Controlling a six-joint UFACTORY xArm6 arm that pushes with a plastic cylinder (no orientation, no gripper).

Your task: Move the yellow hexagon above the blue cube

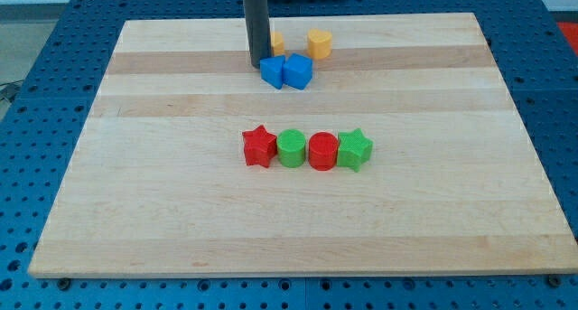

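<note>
The yellow heart (319,43) sits near the view's top, up and to the right of the blue cube (299,70) with a small gap between them. A second blue block (273,73), shape unclear, touches the cube's left side. My tip (257,66) rests on the board just left of this second blue block, touching or nearly touching it. The yellow hexagon (278,42) is partly hidden behind the rod, above the blue blocks.
A row of blocks lies mid-board: a red star (259,146), a green cylinder (291,148), a red cylinder (322,151) and a green star (355,149). The wooden board (181,211) lies on a blue perforated table.
</note>
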